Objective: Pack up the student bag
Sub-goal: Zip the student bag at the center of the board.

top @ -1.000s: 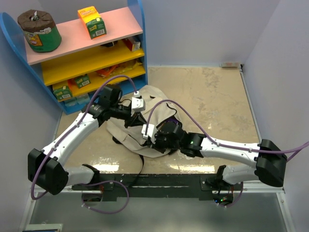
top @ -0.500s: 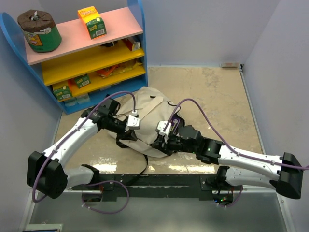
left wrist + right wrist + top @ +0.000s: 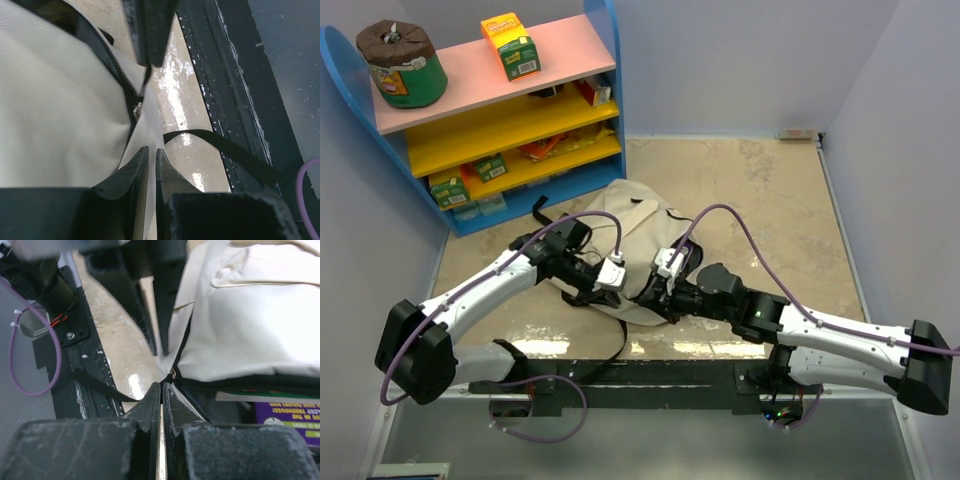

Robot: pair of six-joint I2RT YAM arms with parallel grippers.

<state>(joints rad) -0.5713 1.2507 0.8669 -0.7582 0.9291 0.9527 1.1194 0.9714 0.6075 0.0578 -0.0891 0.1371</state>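
The beige student bag [image 3: 635,225] lies on the table in front of the arms, its black zipper mouth facing the near edge. My left gripper [image 3: 612,276] is shut on the bag's cream fabric edge [image 3: 65,100], just below the zipper pull [image 3: 136,111]. My right gripper [image 3: 657,284] is shut on a thin fold of the bag's fabric at the zipper end [image 3: 173,372]. The two grippers [image 3: 151,150] [image 3: 162,385] face each other, close together at the near corner of the bag's mouth. A purple and green book [image 3: 290,412] shows inside the dark lining.
A blue shelf unit [image 3: 595,60] with pink and yellow boards stands at the back left, holding a toilet roll pack [image 3: 400,65], a juice box [image 3: 510,45] and small packets. A black bag strap [image 3: 225,150] trails over the black rail [image 3: 650,375] at the near edge.
Both grippers have moved closer together at the bag's near edge. The bag has stayed about where it was, and the right gripper has risen a little.
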